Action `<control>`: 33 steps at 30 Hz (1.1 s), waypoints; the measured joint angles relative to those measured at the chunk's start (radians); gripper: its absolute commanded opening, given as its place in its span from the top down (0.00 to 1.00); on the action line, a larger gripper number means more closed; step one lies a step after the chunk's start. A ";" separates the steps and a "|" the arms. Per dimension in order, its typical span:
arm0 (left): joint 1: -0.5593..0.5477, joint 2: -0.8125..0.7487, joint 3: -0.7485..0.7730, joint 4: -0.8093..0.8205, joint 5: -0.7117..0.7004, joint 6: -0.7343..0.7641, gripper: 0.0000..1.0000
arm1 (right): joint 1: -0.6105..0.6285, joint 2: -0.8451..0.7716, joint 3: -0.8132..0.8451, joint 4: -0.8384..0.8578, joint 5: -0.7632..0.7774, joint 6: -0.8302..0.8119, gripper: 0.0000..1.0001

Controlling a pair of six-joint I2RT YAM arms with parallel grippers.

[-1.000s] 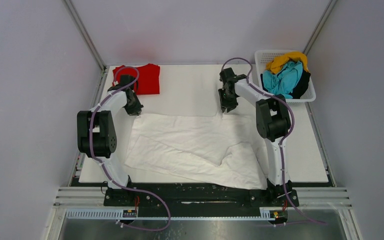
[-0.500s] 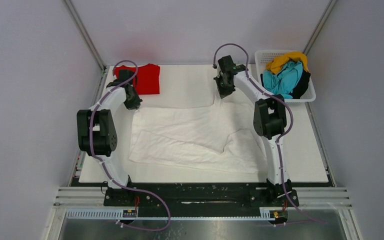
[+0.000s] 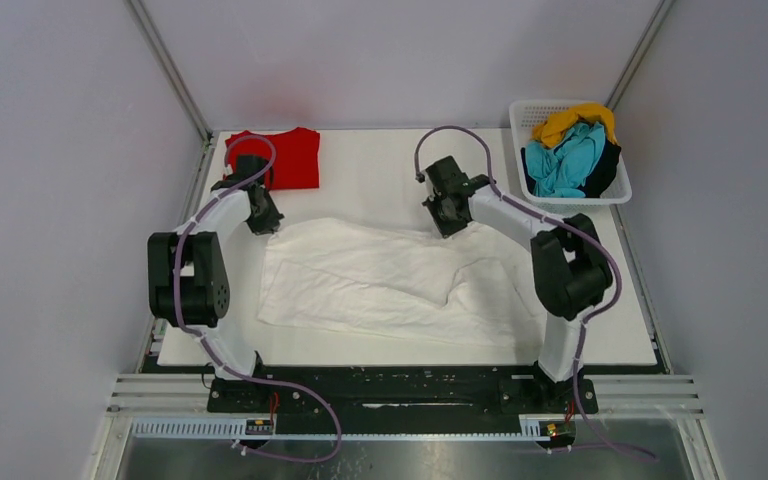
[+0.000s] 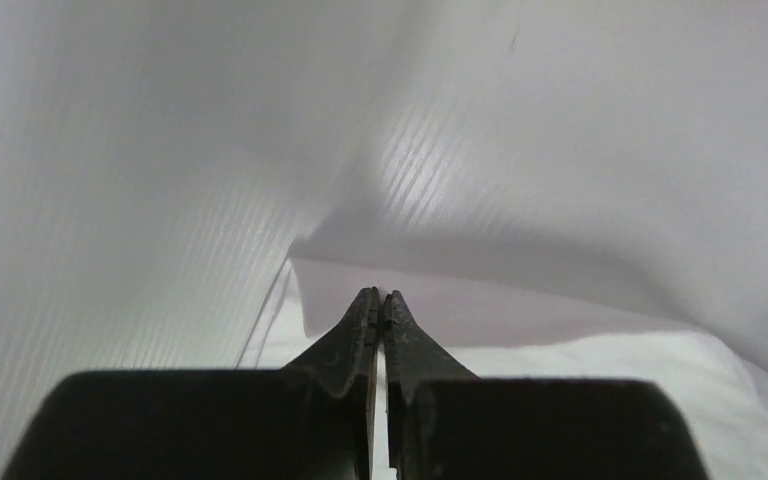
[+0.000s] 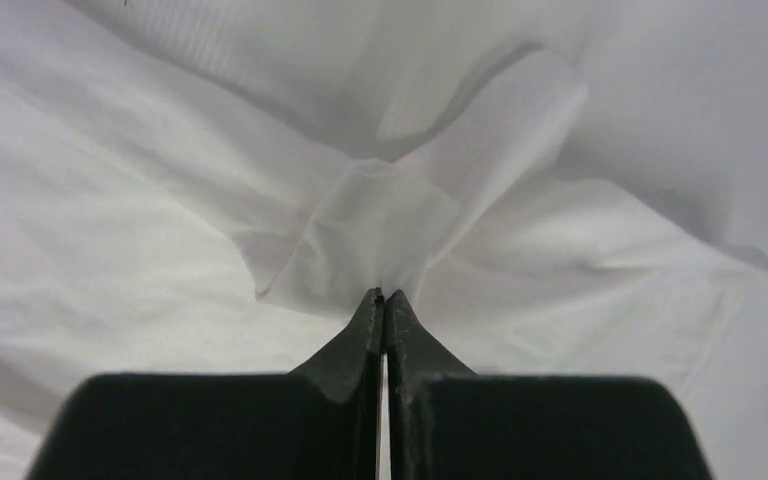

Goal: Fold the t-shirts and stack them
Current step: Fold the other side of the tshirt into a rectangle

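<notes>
A white t-shirt [image 3: 380,285] lies spread across the middle of the table [image 3: 370,170], its far edge raised by both grippers. My left gripper [image 3: 268,226] is shut on the far left corner, and my right gripper [image 3: 448,226] is shut on the far edge, left of the far right corner. In the left wrist view the gripper [image 4: 380,293] has its jaws together with a cloth edge [image 4: 480,305] at the tips. In the right wrist view the gripper [image 5: 382,292] pinches a bunched fold of white cloth [image 5: 380,225]. A folded red t-shirt [image 3: 288,158] lies at the back left.
A white lattice basket [image 3: 560,103] at the back right holds yellow [image 3: 565,122], teal [image 3: 565,160] and black [image 3: 608,165] shirts. Metal frame posts and walls border the table on both sides. Bare table shows behind the white shirt.
My right gripper closed on the shirt's far edge. Both grippers drew that edge toward the back, then came forward again, and the shirt now lies shorter front to back.
</notes>
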 measured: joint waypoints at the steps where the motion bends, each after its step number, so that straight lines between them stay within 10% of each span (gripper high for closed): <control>1: 0.000 -0.017 -0.017 0.001 0.000 0.000 1.00 | 0.016 -0.035 -0.036 0.014 0.020 0.008 1.00; 16: 0.000 -0.281 -0.249 0.046 -0.090 -0.061 0.99 | 0.289 -0.555 -0.555 0.031 0.288 0.417 0.85; 18: 0.000 -0.318 -0.290 0.047 -0.114 -0.085 0.67 | 0.341 -0.600 -0.612 0.027 0.303 0.492 0.72; 21: 0.000 -0.346 -0.331 0.035 -0.151 -0.117 0.59 | 0.416 -0.650 -0.696 0.031 0.295 0.586 0.58; 25: 0.000 -0.349 -0.334 -0.008 -0.211 -0.163 0.42 | 0.477 -0.735 -0.789 0.018 0.264 0.678 0.01; 30: 0.002 -0.371 -0.331 -0.049 -0.220 -0.195 0.02 | 0.486 -0.951 -0.816 0.039 0.275 0.706 0.01; 33: 0.003 -0.405 -0.332 -0.043 -0.151 -0.202 0.01 | 0.481 -1.030 -0.815 0.084 0.339 0.702 0.00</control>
